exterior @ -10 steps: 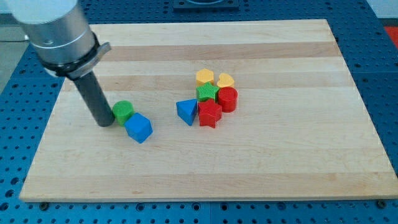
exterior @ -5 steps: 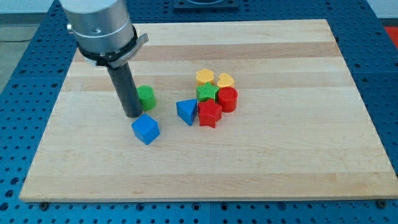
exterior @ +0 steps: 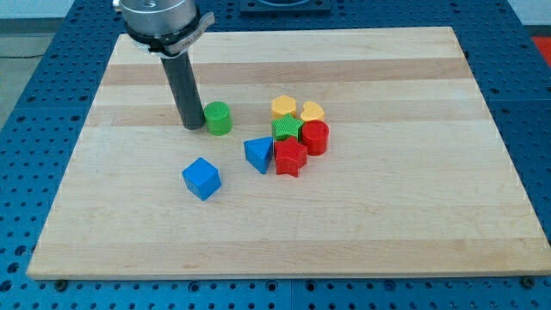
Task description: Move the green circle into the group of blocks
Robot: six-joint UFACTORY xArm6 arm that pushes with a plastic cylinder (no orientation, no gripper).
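The green circle [exterior: 219, 118] stands on the wooden board left of the group. My tip [exterior: 193, 127] is right against its left side. The group sits at the board's middle: a yellow block [exterior: 283, 107], a yellow heart [exterior: 312, 111], a green star [exterior: 287, 129], a red cylinder [exterior: 315, 137], a red star [exterior: 290, 158] and a blue triangle [exterior: 258, 154]. A gap of bare wood separates the green circle from the blue triangle and the green star.
A blue cube [exterior: 201, 178] lies alone below the green circle, toward the view's bottom left. The wooden board [exterior: 413, 215] rests on a blue perforated table [exterior: 26, 155].
My tip has moved to the view's upper right, pushing the green circle toward the group. The blue cube was nudged slightly and now lies apart from the circle.
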